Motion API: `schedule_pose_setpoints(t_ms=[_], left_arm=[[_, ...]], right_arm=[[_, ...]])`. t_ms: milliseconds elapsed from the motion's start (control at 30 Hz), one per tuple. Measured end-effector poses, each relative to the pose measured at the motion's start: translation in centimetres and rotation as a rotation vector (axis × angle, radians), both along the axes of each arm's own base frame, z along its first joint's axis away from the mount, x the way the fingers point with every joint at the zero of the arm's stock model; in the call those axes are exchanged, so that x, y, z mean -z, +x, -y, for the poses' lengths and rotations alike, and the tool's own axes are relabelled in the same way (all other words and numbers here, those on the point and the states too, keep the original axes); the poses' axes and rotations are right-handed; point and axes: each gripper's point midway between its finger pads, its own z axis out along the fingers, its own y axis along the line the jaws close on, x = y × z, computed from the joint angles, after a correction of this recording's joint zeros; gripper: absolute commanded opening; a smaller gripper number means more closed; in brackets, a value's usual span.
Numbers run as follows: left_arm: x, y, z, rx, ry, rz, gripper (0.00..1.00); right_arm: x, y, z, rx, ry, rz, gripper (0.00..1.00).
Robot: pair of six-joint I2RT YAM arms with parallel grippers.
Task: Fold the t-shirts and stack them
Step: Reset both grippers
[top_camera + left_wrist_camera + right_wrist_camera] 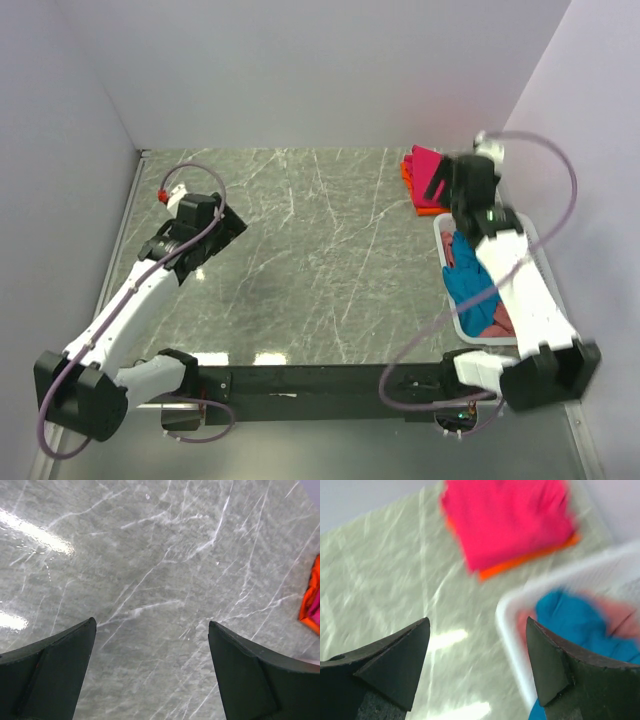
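Observation:
A folded crimson-magenta t-shirt (426, 163) lies on a folded orange t-shirt (411, 184) at the table's back right; both show in the right wrist view, magenta (512, 517) over orange (520, 562). A teal-blue t-shirt (468, 283) and a dusty pink t-shirt (503, 322) lie crumpled in the white basket (441, 240). My right gripper (440, 180) is open and empty above the basket's far corner (512, 630), near the stack. My left gripper (228, 228) is open and empty over bare table at the left (151, 625).
White walls close in the green marble table (320, 260) on the left, back and right. The basket stands along the right wall. A black rail (310, 385) with both arm bases runs along the near edge. The stack's edge shows at the left wrist view's right border (312, 600).

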Motion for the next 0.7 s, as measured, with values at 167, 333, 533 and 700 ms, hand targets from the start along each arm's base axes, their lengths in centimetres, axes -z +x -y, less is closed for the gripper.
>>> schedule_pose_setpoints(t_ms=[167,333,533,700], left_arm=[[-0.6,-1.3,-0.8,-0.041,-0.024,0.045,1.0],[1.1,-2.6,-1.4,-0.061,-0.027,0.028,0.99],[0.7,-3.1,-1.9,-0.087,-0.038,0.056,0.99],[0.7,-3.0,-1.9,-0.088,-0.038,0.056,0.99]], right_arm=[[6.3,-7.2,-2.8,-0.104,0.191,0.034,0.87],[9.2,-11.9,-5.5,-0.251,0.325,0.083,0.89],[7.7,-13.2,-7.4,-0.358,0.405,0.2,0.91],[7.9,-13.5,-8.4,-0.407,0.43,0.192,0.91]])
